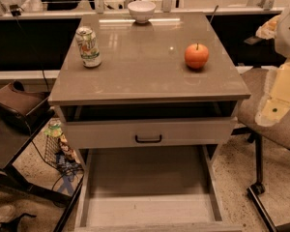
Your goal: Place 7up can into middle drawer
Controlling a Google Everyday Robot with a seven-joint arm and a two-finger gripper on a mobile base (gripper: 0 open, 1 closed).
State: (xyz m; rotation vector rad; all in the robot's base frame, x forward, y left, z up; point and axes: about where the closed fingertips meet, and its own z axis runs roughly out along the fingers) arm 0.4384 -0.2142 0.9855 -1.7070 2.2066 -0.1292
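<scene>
The 7up can [88,46] stands upright at the left rear of the cabinet's top [145,76]. It has a silvery top and a white and green label. The middle drawer [147,178] is pulled far out toward me below, with a bare flat floor and thin pale side walls. Nothing lies in it. My gripper is open. Its cream fingers and a white part of my arm [280,86] show at the right edge, well away from the can.
An orange-red apple [196,56] sits at the right of the top and a white bowl [141,11] at its back edge. The drawer front with a black handle [148,138] is above the open drawer. A chair [261,129] stands at the right. A dark cart [14,129] and a wire basket [58,151] stand at the left.
</scene>
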